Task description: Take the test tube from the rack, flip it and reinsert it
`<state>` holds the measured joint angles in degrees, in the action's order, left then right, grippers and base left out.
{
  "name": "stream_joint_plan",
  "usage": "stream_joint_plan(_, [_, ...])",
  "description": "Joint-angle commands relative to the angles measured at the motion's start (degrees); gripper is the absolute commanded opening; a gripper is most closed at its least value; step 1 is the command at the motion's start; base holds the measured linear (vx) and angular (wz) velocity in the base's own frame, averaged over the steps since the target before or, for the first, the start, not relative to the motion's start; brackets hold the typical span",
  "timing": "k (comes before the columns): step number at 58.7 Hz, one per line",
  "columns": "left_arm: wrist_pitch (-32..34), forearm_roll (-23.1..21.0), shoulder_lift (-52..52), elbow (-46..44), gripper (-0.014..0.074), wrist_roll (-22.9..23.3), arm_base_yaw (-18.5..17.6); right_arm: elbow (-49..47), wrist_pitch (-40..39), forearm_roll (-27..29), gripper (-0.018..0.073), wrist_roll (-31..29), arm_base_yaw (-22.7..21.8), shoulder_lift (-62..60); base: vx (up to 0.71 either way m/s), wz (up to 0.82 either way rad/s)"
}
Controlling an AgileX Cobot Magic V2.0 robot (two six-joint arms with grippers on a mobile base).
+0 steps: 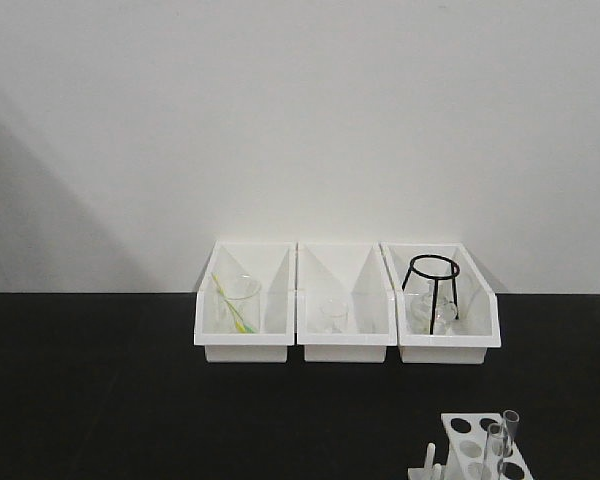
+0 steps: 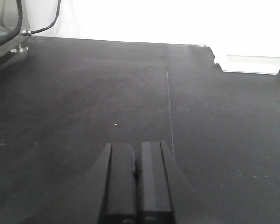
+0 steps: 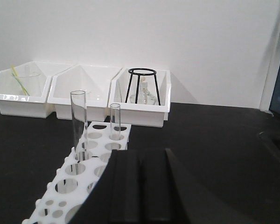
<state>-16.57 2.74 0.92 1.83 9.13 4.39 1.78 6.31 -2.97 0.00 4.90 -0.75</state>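
My right claw, clenched and empty, hovers just in front of the rack, where two test tubes stand upright near the three white bins. My left claw, also clenched, hangs over the bare black table.

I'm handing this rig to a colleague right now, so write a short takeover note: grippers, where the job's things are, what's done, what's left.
Left gripper: shut, empty, over bare black table.
Right gripper: shut, empty, just in front of the rack.
Rack: near the table's front right edge, in front of the three white bins.
Tubes: a tall tube and a short tube stand upright in rack holes, mouths up.
Done: nothing visible; neither tube is gripped.
Left: open the right gripper, lift one tube out, flip it, put it back in a hole.
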Motion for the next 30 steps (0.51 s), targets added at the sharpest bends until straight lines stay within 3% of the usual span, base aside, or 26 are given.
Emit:
stream_joint_plan(1, [5.0,-0.25,0.65,-0.01,-0.0006,-0.01,-0.41,0.0,-4.32,-0.75,-0.0012,0.0,-0.36,-0.46,0.0,0.0])
stream_joint_plan(30, [5.0,-0.25,0.65,-0.01,-0.0006,-0.01,-0.41,0.0,-4.32,-0.75,-0.0012,0.0,-0.36,-0.46,0.0,0.0])
